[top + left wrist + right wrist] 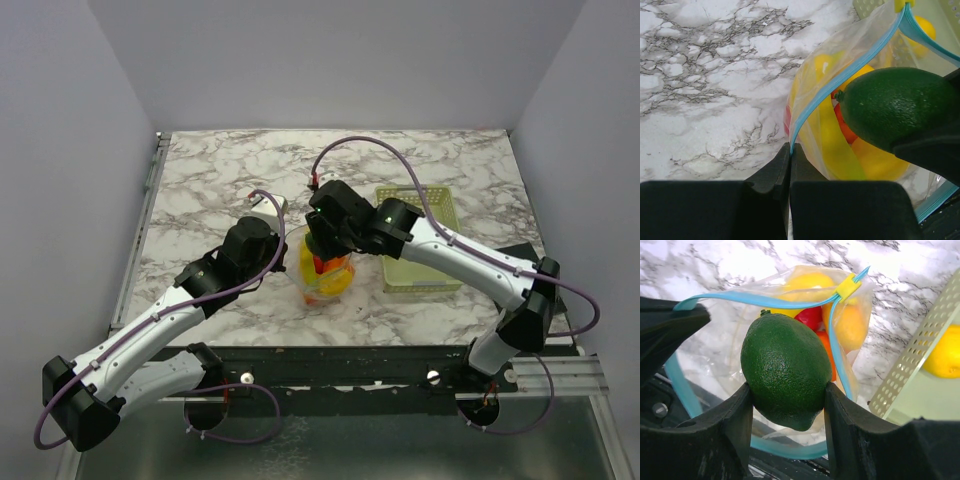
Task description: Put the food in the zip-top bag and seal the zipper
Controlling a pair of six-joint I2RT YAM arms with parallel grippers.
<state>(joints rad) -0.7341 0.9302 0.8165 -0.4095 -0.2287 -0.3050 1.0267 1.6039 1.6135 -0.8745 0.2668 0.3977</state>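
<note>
Clamping green fruit (785,365), my right gripper (786,390) hangs over the open bag (710,347) near the front edge; left gripper (790,155) pinches the zipper (840,81).

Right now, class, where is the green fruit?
In the right wrist view, the green fruit sits clamped in the right gripper, just over the open bag, with the basket to its right.

Your top view looks down from above and behind, over the whole table (220,170); both wrist cameras sit close, facing the same zip-top bag (850,55) from opposite sides.
</note>
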